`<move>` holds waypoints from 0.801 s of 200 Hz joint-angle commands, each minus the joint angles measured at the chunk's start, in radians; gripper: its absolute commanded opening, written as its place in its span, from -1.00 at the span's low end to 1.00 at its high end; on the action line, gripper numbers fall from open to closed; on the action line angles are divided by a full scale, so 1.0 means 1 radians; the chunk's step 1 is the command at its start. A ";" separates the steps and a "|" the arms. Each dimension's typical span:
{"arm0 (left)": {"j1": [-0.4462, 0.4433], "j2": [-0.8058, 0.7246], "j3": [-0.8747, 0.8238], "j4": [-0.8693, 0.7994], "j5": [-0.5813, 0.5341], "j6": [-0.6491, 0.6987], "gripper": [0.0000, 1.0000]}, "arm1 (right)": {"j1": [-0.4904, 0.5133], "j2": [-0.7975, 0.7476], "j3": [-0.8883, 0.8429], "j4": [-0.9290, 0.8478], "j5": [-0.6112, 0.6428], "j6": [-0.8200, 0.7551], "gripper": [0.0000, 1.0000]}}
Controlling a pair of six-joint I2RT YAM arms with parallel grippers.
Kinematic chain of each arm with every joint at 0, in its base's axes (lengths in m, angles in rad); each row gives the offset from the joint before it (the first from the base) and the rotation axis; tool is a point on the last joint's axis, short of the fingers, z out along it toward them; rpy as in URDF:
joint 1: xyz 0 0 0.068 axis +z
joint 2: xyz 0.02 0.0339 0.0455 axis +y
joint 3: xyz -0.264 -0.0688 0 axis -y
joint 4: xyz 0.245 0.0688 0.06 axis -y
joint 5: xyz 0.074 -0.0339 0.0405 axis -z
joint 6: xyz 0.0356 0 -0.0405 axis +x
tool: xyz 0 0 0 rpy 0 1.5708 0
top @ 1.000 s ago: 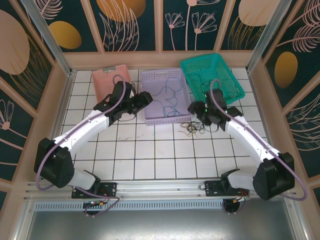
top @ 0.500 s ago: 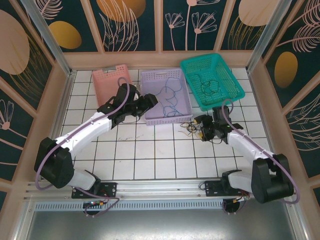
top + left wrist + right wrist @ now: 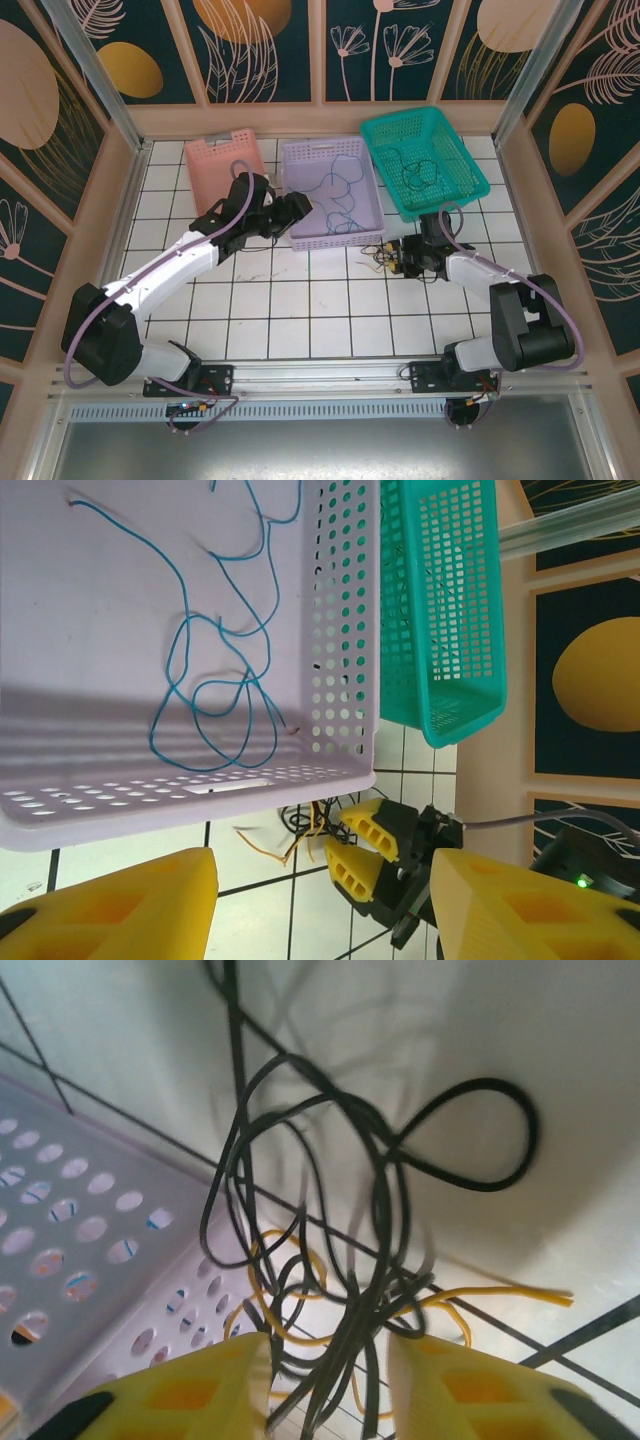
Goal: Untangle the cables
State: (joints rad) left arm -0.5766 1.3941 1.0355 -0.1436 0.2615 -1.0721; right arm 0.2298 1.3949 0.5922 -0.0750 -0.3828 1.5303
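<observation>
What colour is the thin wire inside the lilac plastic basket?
Blue wire; left wrist view shows it best.

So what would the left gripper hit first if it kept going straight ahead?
Most likely the near wall of the lavender basket, ahead of the left gripper. Its height against the rim is unclear, so it might pass over.

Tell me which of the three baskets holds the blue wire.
The purple basket in the middle: a thin blue wire lies looped on its floor. The green basket holds a dark wire; the pink basket shows no blue.
</observation>
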 commanded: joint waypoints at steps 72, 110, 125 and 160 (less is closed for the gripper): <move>-0.024 0.029 0.018 0.065 0.165 0.035 0.14 | 0.002 -0.410 -0.064 -0.199 0.144 -0.133 -1.00; -0.092 0.095 0.087 0.055 0.240 0.016 0.15 | 0.035 -0.602 -0.053 -0.158 0.179 -0.175 -1.00; -0.111 0.121 0.128 0.048 0.262 -0.009 0.14 | 0.065 -0.599 -0.009 -0.160 0.215 -0.207 -1.00; -0.145 0.174 0.249 -0.039 0.292 0.023 0.09 | 0.154 -0.558 0.064 -0.090 0.286 -0.234 -1.00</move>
State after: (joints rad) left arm -0.7063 1.5429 1.1950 -0.1326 0.5014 -1.0672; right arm 0.3328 0.8196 0.5907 -0.2272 -0.1726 1.3483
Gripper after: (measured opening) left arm 0.554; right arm 0.054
